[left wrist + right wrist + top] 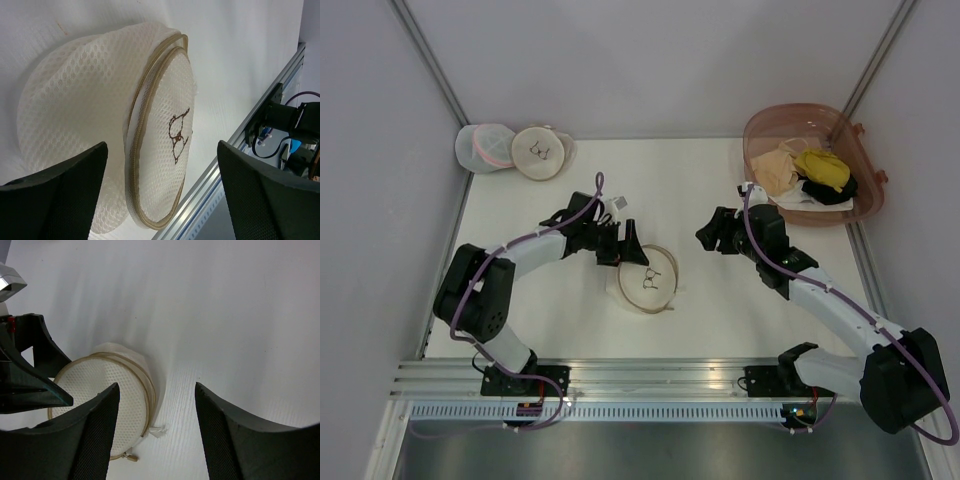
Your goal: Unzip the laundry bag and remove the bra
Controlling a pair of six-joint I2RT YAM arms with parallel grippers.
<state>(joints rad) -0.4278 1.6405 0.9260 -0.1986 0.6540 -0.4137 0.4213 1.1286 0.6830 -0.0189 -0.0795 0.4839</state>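
Your laundry bag (pixel 648 282) lies flat on the table (pixel 720 330). The basket (pixel 796 107), far behind and right of the bag, holds the mustard bra (pixel 823 167). The left gripper (pixel 618 246) hangs spread and empty over the bag's left rim. The right gripper (pixel 718 232), also spread and empty, stands off to the bag's right. The zipper pull (pixel 131 457) is at the bag's near-right rim. Risk: if you pinch mesh instead of the pull, the unpinned bag will likely drag.

The laundry bag (pixel 647 280) lay mid-table, the left gripper (pixel 622 248) at its far left edge and the right gripper (pixel 712 234) apart to its right — the bra (pixel 823 168) lay in a basket (pixel 752 150) at the far right corner, and a spare bag (pixel 485 147) touched a second spare bag (pixel 541 152) in the far left corner.
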